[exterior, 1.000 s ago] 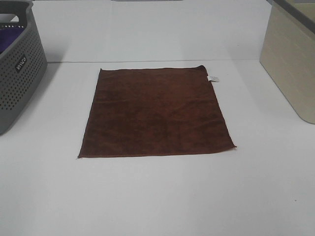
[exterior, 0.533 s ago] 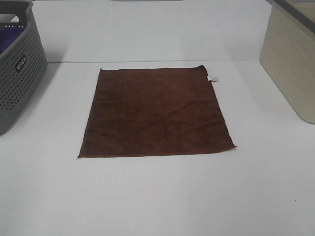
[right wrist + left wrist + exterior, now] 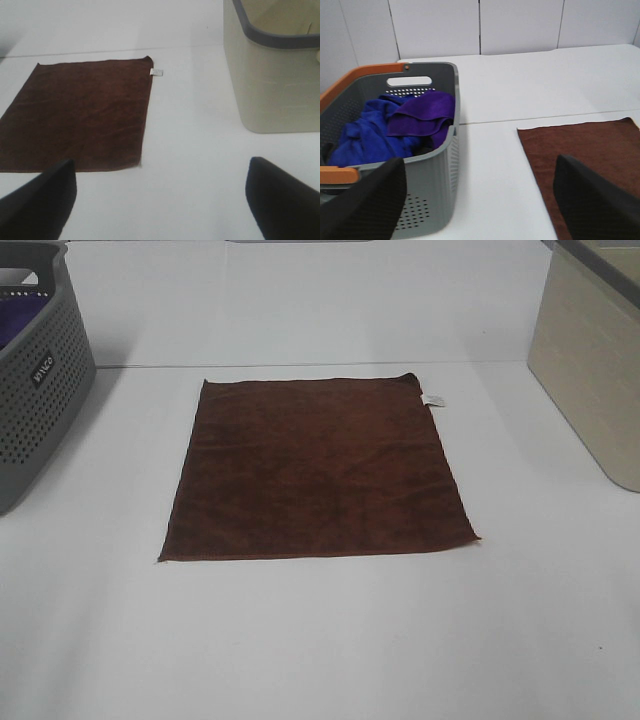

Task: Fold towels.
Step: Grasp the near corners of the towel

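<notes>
A dark reddish-brown towel [image 3: 315, 468] lies spread flat and square on the white table, with a small white tag [image 3: 434, 400] at its far right corner. Neither arm shows in the exterior high view. In the left wrist view my left gripper [image 3: 480, 200] stands open, its black fingers [image 3: 367, 205] wide apart above the table, with the towel's left edge [image 3: 580, 150] beyond them. The right wrist view has my right gripper [image 3: 162, 197] open too, fingers [image 3: 282, 197] far apart, the towel [image 3: 80, 112] ahead and to one side. Nothing is held.
A grey perforated basket [image 3: 35, 370] with an orange rim stands at the left edge, holding blue and purple cloths [image 3: 395, 122]. A beige bin [image 3: 595, 360] with a grey rim stands at the right. White table surface surrounds the towel.
</notes>
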`<state>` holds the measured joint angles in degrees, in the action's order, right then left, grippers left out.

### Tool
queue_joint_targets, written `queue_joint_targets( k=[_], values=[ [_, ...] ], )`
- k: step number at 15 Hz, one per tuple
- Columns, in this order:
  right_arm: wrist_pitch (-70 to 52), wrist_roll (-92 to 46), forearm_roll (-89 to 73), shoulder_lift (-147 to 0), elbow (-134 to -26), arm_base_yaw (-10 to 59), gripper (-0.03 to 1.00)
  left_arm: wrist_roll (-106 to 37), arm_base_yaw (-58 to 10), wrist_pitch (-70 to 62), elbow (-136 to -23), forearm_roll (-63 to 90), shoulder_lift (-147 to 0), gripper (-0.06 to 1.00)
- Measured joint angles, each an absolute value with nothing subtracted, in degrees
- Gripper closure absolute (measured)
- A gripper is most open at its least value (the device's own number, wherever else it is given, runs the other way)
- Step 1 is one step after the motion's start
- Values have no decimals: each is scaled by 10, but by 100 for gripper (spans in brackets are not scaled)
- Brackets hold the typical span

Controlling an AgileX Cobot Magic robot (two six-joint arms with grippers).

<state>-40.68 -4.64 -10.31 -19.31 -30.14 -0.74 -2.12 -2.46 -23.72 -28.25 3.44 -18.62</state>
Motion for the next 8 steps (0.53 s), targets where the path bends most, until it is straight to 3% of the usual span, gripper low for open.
queue_joint_targets(
  k=[8],
  values=[
    [-390,-63,-122,-578,-431,-7,12,-21,-25,-182,-319,170,-562,19]
  ],
)
